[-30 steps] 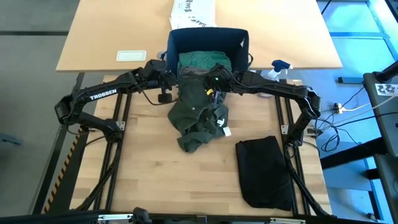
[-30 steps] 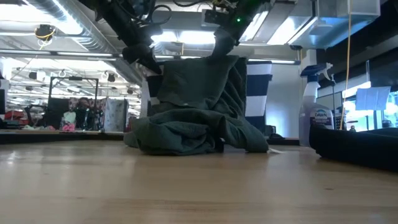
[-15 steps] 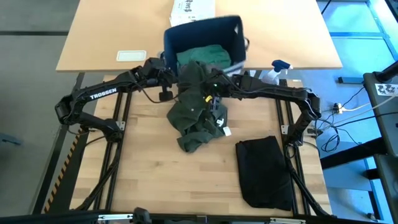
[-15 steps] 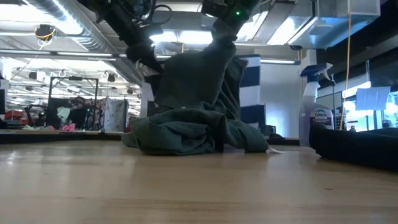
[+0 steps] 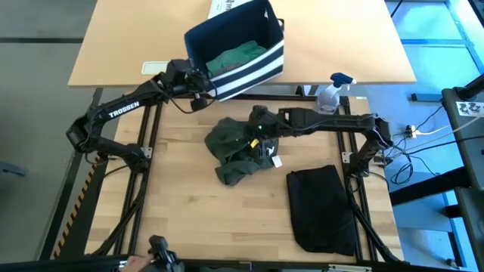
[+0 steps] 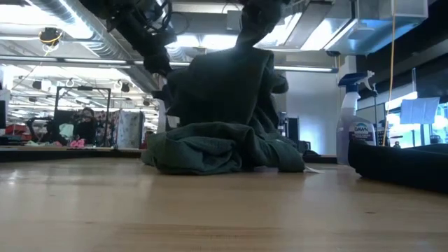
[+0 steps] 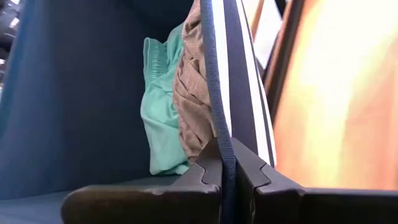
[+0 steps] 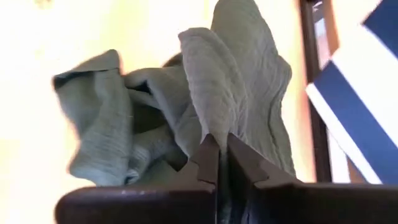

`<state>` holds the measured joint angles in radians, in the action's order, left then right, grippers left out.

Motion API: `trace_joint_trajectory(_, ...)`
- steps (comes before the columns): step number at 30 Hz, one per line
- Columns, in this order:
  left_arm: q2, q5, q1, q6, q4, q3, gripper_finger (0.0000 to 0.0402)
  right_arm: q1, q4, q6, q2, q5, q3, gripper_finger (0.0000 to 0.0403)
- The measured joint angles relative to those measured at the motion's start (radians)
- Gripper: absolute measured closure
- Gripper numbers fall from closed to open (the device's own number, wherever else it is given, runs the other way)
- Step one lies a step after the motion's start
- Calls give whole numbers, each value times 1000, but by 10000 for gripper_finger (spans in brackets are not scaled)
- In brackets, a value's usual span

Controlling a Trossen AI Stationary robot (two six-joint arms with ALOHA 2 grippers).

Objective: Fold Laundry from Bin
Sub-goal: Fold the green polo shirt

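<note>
1. Looking down from the high view, the bin (image 5: 236, 47) was seen tilted at the far edge of the table (image 5: 189, 204), gripped at its near rim by the left gripper (image 5: 203, 85), with teal laundry (image 5: 236, 56) showing inside. The dark green garment (image 5: 240, 149) was heaped mid-table, its upper part pinched by the right gripper (image 5: 255, 125). A black garment (image 5: 324, 208) was laid flat toward the right front, and a spray bottle (image 5: 330, 94) was stood beside the bin.

2. From the low view, the dark green garment (image 6: 220, 119) was seen lifted into a peak above its heap, only partly clear of the tabletop.

3. In the left wrist view, the fingers were closed tight on the bin's rim (image 7: 219, 93); teal cloth (image 7: 158, 112) and a brownish-looking piece (image 7: 194, 93) were seen within.

4. In the right wrist view, the fingers were clamped narrowly on a fold of the green garment (image 8: 211, 93).

5. The step in hand was judged to be drawing the garment clear for spreading. It would be done best if the bin were held steady, the cloth were lifted until free, and an edge were then regripped before flattening.
</note>
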<state>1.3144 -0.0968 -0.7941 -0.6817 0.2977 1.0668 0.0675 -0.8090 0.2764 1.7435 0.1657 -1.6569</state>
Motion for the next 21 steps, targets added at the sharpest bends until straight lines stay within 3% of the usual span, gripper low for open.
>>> trace_joint_trajectory(6,-1,40,-76,-87,-4,0,396,-11,-5,-16,0,24,0,368)
trace_joint_trajectory(21,3,11,-89,-143,14,95,287,-8,-5,-14,0,31,0,361)
